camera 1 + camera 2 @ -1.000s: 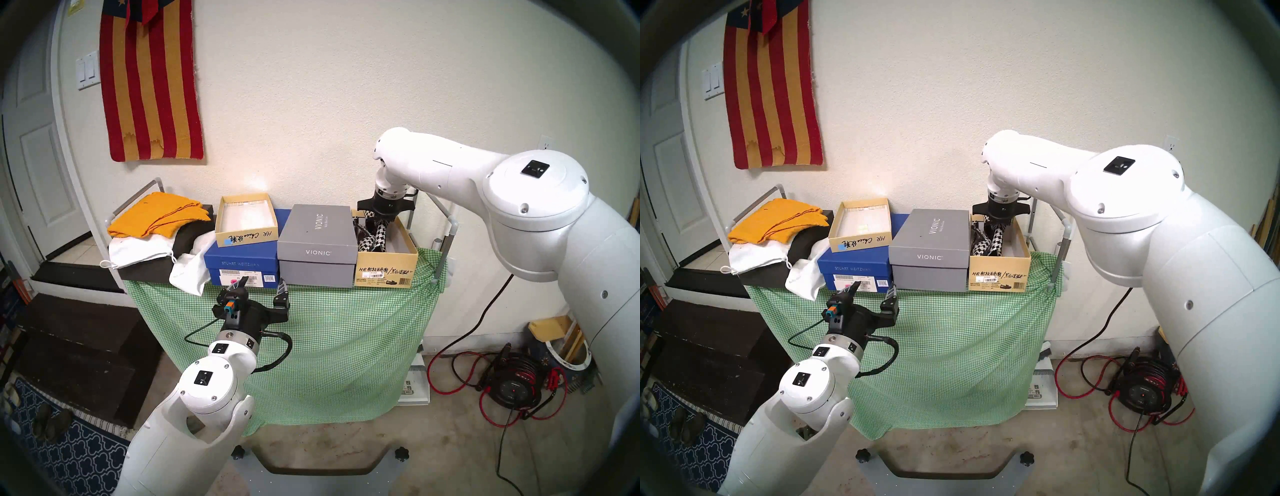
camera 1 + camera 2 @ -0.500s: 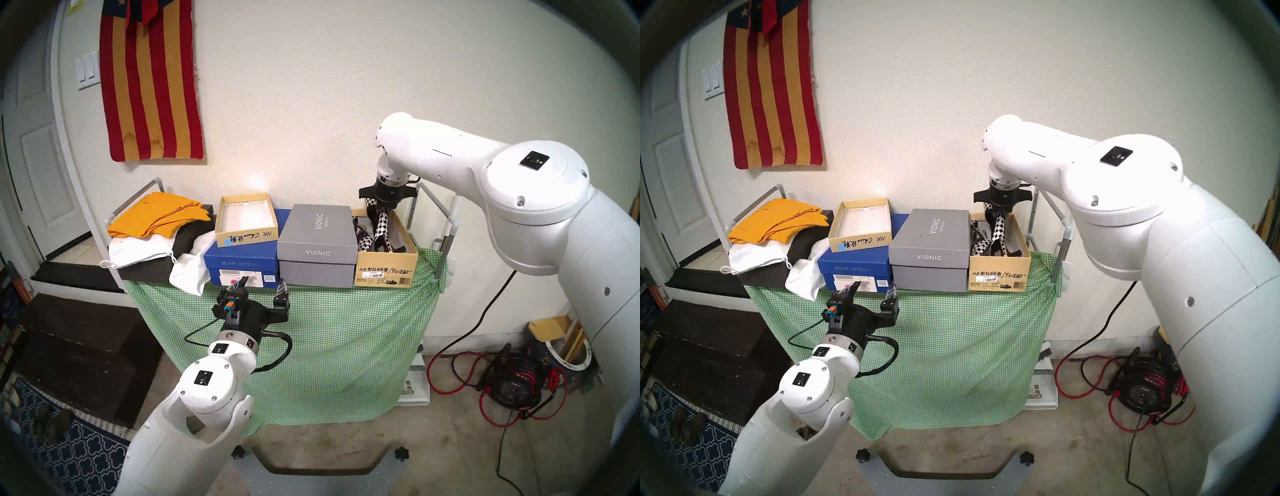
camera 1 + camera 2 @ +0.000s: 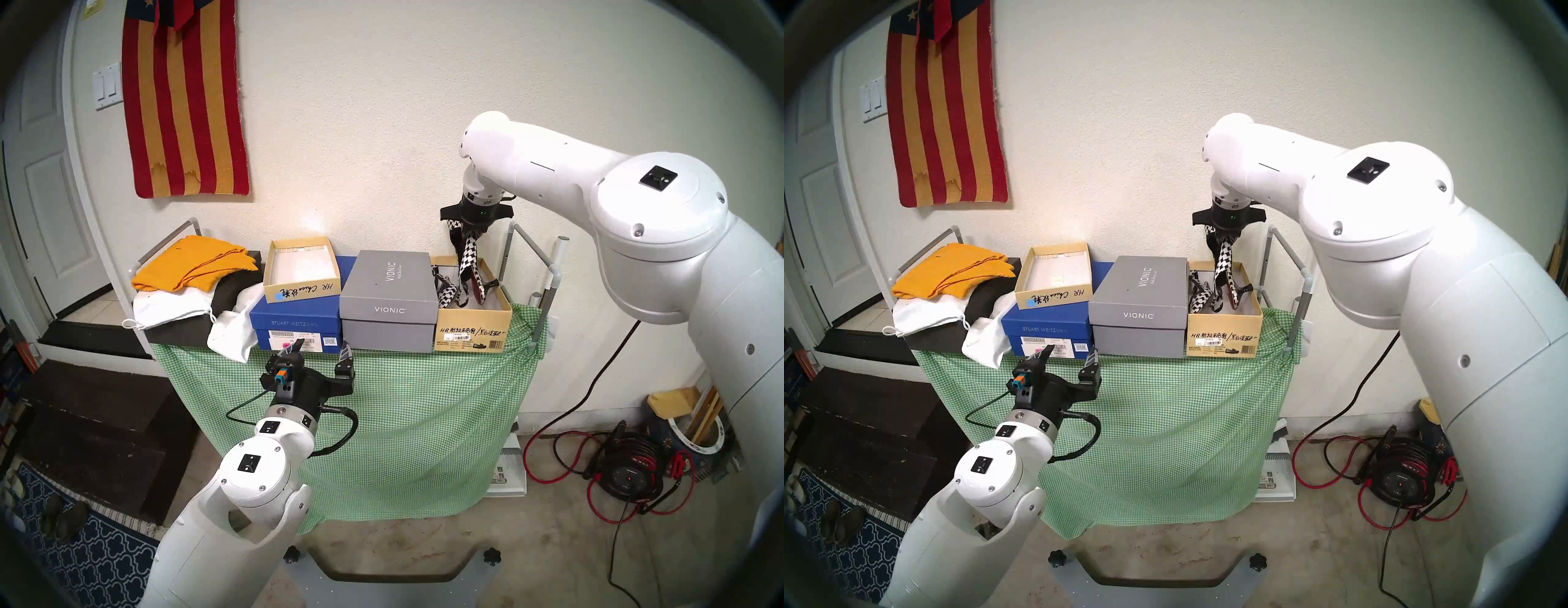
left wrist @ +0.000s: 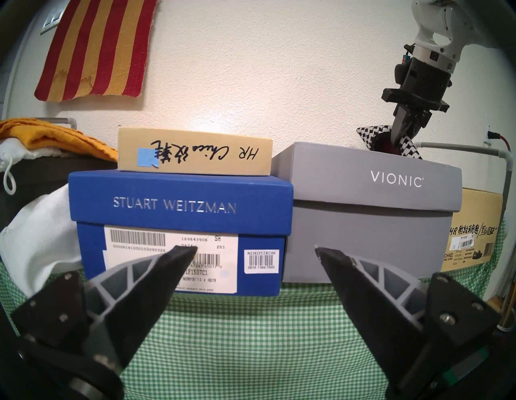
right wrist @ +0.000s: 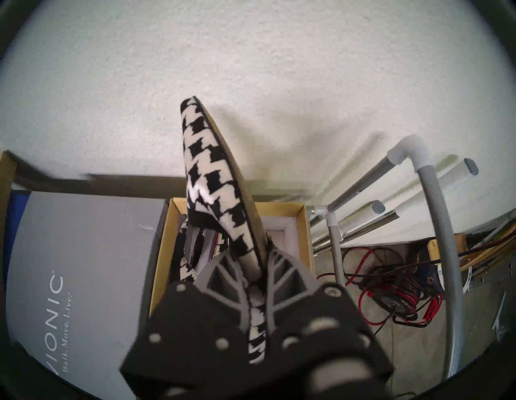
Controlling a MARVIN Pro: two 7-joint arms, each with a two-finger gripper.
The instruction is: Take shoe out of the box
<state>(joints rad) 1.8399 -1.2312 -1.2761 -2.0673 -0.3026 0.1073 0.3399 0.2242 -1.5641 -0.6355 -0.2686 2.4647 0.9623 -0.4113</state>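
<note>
Houndstooth shoe (image 3: 466,265) is clamped in the closed right gripper (image 3: 469,231), hung long-axis near vertical, lower end still inside the box (image 3: 473,329) directly below. Left gripper (image 3: 319,352) is held open, empty, well apart.

"VIONIC" reads in white on the grey box (image 4: 371,201), front face and lid top alike, with "Walk. Move. Live." under the lid's logo in the right wrist view. Left of it, the blue box (image 4: 178,218) says "STUART WEITZMAN", its white label carries "169643906", "SH", "251", and a small sticker says "NORDSTROM". On top of that blue box, the small tan box (image 4: 195,152) shows handwritten "HR Chic". Right of the grey one, the box (image 4: 474,237) shows handwritten "HR" plus Chinese characters.
</note>
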